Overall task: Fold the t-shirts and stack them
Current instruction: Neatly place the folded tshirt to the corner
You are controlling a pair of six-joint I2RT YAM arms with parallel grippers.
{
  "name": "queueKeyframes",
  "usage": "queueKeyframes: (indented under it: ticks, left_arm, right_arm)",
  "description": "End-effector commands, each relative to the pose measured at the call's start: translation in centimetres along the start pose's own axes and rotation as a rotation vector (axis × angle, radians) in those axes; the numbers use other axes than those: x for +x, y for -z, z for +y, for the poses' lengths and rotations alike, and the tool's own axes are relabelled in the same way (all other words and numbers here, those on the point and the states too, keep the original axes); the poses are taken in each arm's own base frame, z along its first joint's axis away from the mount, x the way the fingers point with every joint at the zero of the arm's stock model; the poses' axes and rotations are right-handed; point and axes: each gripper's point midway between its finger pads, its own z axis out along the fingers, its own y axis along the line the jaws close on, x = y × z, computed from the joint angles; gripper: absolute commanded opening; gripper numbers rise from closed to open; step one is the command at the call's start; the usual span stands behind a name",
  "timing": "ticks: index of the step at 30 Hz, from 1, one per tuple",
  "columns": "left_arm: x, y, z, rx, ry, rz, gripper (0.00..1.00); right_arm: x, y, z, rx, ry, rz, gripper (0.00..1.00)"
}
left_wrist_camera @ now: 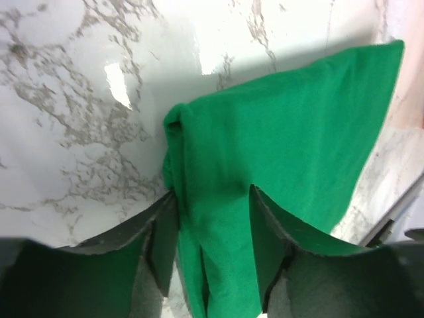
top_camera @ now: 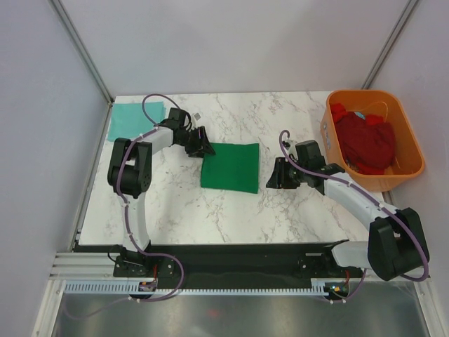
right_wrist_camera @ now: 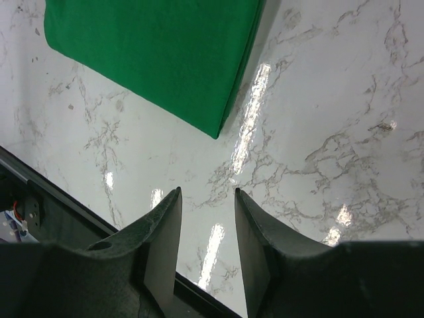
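Note:
A dark green t-shirt (top_camera: 230, 167) lies folded into a flat rectangle on the middle of the marble table. My left gripper (top_camera: 200, 144) is at its far left corner. In the left wrist view the gripper (left_wrist_camera: 212, 191) is open, its jaws astride the shirt's folded edge (left_wrist_camera: 285, 126) with green cloth between them. My right gripper (top_camera: 273, 175) hovers just right of the shirt, open and empty (right_wrist_camera: 207, 190), over bare marble; the shirt's corner (right_wrist_camera: 152, 53) lies ahead of it. A pale teal t-shirt (top_camera: 135, 121) lies folded at the far left. Dark red t-shirts (top_camera: 366, 140) lie crumpled in the tub.
An orange plastic tub (top_camera: 407, 172) stands at the table's far right edge. Grey walls close in the back and both sides. A black strip (right_wrist_camera: 40, 192) runs along the table's near edge, by the arm bases.

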Motion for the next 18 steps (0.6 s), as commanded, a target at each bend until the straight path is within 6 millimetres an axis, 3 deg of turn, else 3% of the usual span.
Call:
queueKeyframes:
  ticks: [1,3,7,8,10,13,14,18]
  left_arm:
    - [0.8,-2.1,3.2,-0.13,-0.029,0.008,0.52]
    - [1.0,-2.3,3.1,-0.138,-0.034,0.012,0.47]
    - [1.2,-2.6,2.4,-0.165,-0.043,0.004,0.23]
    - [0.9,-2.1,1.9,-0.161,-0.048,-0.01,0.12]
    - [0.8,-1.5,0.9,-0.154,-0.059,-0.021,0.03]
    - [0.6,0.5,-0.8,-0.195,-0.082,-0.08,0.02]
    - [0.0,2.0,-1.8,-0.211,-0.095,-0.123,0.02]
    - [0.6,4.4,-2.1,-0.373,-0.073,-0.216,0.02]
  right_arm:
    - [-1.6,0.9,1.0,-0.017,0.019,-0.052,0.46]
    - [-1.5,0.8,0.9,-0.016,0.02,-0.05,0.46]
    - [-1.4,0.8,0.8,-0.014,0.018,-0.049,0.46]
    - [-1.3,0.8,0.7,-0.013,0.019,-0.048,0.46]
    - [-1.3,0.8,0.7,-0.012,0.021,-0.05,0.46]
    - [-1.3,0.9,0.8,-0.014,0.022,-0.053,0.46]
    - [-1.4,1.0,0.8,-0.015,0.02,-0.057,0.46]
    - [-1.4,0.9,0.9,-0.018,0.018,-0.061,0.46]
